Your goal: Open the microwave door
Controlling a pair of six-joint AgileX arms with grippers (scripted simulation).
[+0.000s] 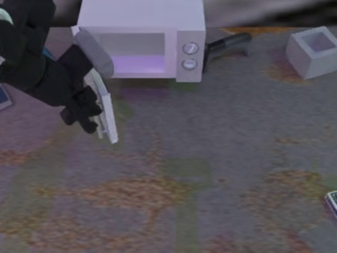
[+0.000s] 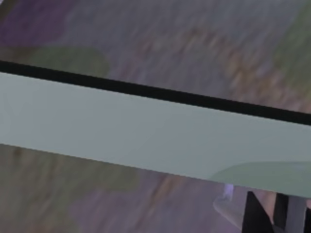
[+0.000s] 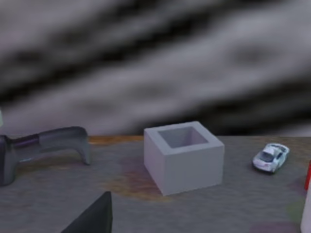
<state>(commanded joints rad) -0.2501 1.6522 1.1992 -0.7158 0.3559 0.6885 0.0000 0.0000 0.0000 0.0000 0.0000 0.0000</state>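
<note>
At the worktop's back left, the microwave (image 1: 158,37) stood with the microwave door (image 1: 105,113) swung wide, left end effector (image 1: 87,113) clamped on its edge. Risk: pulling further could drag the appliance or slip off.

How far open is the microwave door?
Wide open: the microwave door juts forward from the microwave, purple interior exposed, left pincer at its edge.
</note>
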